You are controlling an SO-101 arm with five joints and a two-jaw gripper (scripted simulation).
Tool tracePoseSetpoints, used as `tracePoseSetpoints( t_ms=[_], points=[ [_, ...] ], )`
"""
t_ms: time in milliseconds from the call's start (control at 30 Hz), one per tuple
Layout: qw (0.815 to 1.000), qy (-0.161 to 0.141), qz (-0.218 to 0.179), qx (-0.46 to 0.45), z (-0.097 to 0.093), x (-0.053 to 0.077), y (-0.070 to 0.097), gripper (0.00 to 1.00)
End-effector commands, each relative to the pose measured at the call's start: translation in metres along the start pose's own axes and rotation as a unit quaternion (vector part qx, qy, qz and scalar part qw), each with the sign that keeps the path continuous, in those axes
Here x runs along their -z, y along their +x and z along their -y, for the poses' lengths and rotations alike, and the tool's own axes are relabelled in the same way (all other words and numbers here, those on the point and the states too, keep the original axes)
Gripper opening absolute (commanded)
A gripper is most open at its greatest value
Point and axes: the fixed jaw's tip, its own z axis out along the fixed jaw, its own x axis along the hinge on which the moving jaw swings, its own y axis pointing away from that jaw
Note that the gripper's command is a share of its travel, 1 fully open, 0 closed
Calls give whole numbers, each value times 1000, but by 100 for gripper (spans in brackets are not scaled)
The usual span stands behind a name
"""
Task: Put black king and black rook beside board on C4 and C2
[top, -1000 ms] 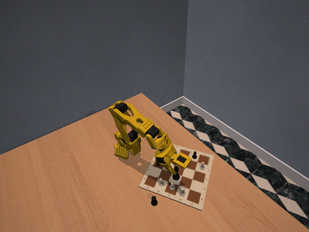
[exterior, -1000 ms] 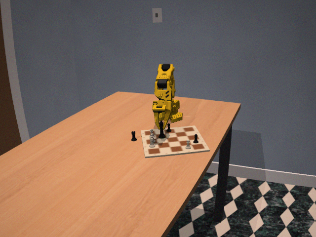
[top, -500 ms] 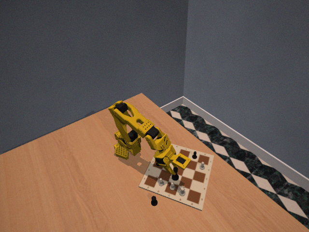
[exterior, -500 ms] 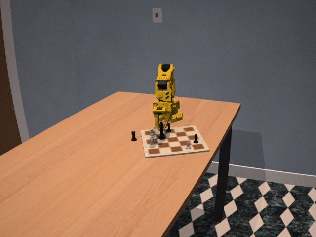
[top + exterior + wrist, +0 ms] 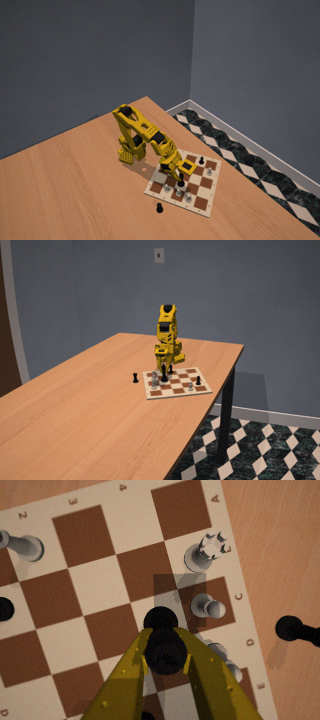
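Directly under the hand (image 5: 165, 652), clamped by its head, the black king (image 5: 165, 650) hangs upright low over the board (image 5: 90, 530) so it lands square, while the black rook (image 5: 292, 628) waits off to one side on the counter (image 5: 280, 525).

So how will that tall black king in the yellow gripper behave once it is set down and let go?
The tall black king looks rigid, so the yellow gripper, shut on it, shouldn't deform it. Being tall on a narrow base, it probably tips easily if nudged on release. White pieces such as the white pawn stand close, so a sideways knock seems a risk.
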Motion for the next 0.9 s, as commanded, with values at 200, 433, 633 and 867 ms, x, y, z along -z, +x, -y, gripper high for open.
tracePoseSetpoints(
  t_ms=[200,433,633,867],
  points=[
    [1000,-2,0,7,-1,2,-1,0],
    [1000,-2,0,6,-1,3,-5,0],
    [1000,-2,1,6,-1,4,-7,0],
    [1000,-2,1,6,-1,4,-7,0]
  ],
)
